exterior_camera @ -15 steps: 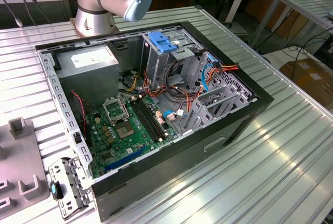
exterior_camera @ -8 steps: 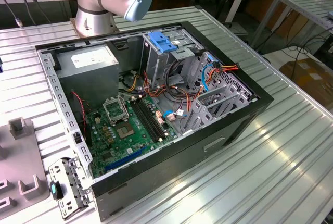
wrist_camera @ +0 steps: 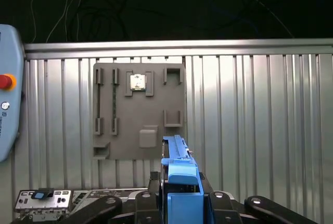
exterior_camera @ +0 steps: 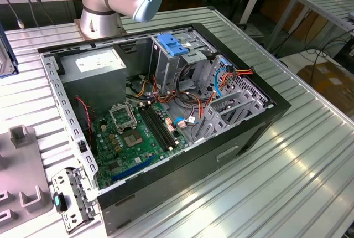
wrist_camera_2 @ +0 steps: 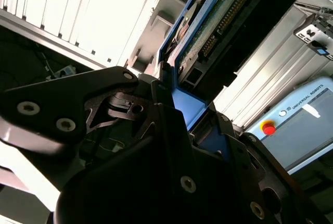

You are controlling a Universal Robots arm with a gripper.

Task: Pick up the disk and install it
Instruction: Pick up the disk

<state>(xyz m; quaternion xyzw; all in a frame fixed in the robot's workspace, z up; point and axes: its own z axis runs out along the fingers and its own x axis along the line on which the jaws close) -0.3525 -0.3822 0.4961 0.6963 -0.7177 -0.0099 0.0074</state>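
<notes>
In both wrist views my gripper point(wrist_camera: 180, 195) is shut on the disk point(wrist_camera: 178, 161), with black fingers point(wrist_camera: 205, 185) pressed against its two sides. The disk is held edge-on, and its blue plastic carrier frame sticks out past the fingers. The second wrist view shows the disk point(wrist_camera_2: 218, 21) from close by: green circuit board underside, connector pins, and a blue frame edge running down into the gripper point(wrist_camera_2: 174, 99). The disk hangs in the air above the ribbed metal table point(wrist_camera: 250, 130), over the near edge of a grey fixture plate point(wrist_camera: 138, 109).
The open computer case point(exterior_camera: 271, 108) lies on the table with motherboard point(exterior_camera: 138, 133), cables, a tall metal cage with a blue latch point(exterior_camera: 174, 44) and a grey power supply point(exterior_camera: 91, 63). The arm's base point(exterior_camera: 99, 5) stands behind it. A metal bracket point(exterior_camera: 69, 199) and a teach pendant point(wrist_camera: 8, 88) lie nearby.
</notes>
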